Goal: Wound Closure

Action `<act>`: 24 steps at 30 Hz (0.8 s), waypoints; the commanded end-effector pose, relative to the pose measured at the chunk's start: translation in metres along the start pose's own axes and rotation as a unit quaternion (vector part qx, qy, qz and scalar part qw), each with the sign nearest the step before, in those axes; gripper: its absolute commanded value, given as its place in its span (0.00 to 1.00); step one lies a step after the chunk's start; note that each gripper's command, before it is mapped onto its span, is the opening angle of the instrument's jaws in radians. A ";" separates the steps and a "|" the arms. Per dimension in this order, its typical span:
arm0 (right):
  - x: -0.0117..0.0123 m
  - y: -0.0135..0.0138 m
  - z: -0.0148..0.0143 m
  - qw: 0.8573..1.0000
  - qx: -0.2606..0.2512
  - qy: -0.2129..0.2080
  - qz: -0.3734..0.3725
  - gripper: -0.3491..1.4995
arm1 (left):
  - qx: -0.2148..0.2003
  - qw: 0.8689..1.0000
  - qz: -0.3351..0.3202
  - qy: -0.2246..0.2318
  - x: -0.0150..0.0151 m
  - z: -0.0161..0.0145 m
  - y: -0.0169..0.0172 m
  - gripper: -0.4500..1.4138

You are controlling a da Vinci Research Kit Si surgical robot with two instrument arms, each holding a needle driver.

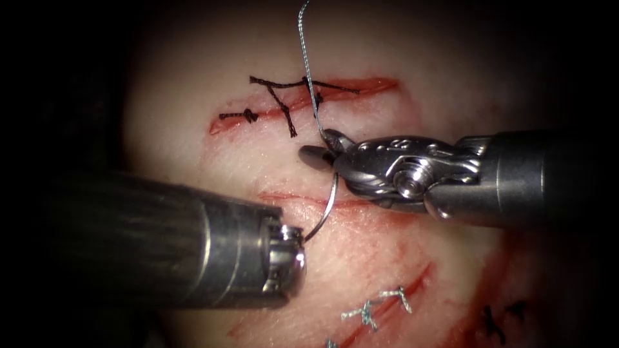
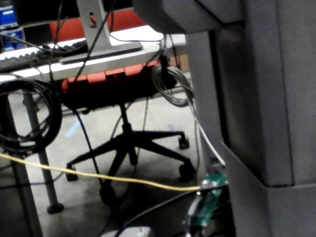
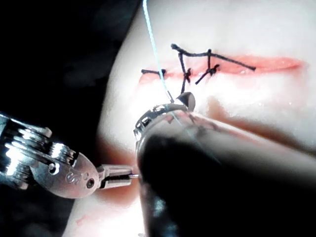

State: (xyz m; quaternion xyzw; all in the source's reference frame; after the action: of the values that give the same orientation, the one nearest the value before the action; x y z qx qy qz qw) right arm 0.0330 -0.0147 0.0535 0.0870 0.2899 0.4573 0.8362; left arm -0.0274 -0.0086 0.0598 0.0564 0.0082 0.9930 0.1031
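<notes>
Tissue with its cut, both tools on the curved needle above it.
Largest, the left tool lies below and left of the right tool; its jaws grip the needle's lower end, seen closed on it in the right wrist view. The right tool's jaws are parted around the needle's upper end, where the thread joins and runs up. The needle arcs between both jaws over the cut; whether it enters the tissue is unclear. Beyond the right jaws sits a dark stitch.
</notes>
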 end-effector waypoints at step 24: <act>0.0046 0.0036 -0.0018 0.951 0.187 0.245 -0.012 0.00 | -0.188 0.869 -0.289 0.355 -0.0069 -0.0072 -0.0113 0.86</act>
State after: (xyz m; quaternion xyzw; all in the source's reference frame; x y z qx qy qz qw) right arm 0.0307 -0.0095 0.0513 0.1218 0.5711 0.3820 0.7163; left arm -0.0180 0.0019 0.0508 -0.3366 -0.1357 0.8446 0.3937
